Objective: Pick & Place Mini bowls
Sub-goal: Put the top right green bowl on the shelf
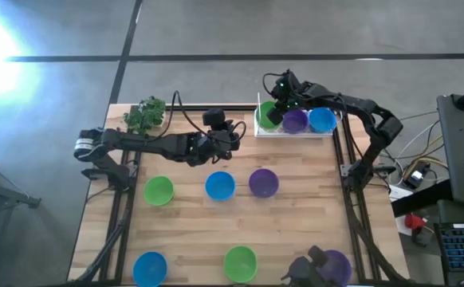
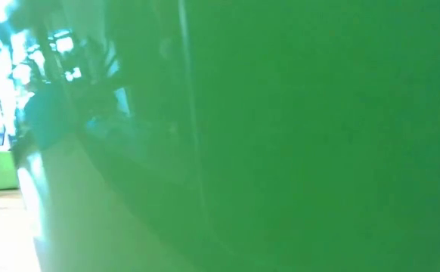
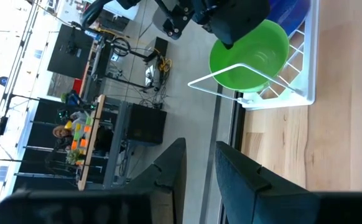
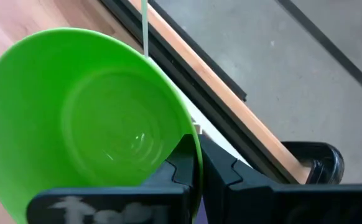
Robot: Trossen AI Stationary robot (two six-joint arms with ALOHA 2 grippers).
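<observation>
Green bowl [image 4: 88, 118] pinched by right end effector [image 4: 199, 165] at white rack [image 1: 260, 127]; left end effector [image 1: 230, 137] partly open, empty, nearby.

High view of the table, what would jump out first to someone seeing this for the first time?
The white rack at the table's far edge draws the eye: the right gripper is shut on the rim of a green bowl there, beside a purple bowl and a blue bowl. Six more bowls lie scattered over the wooden table. The left gripper waits open near the rack.
</observation>
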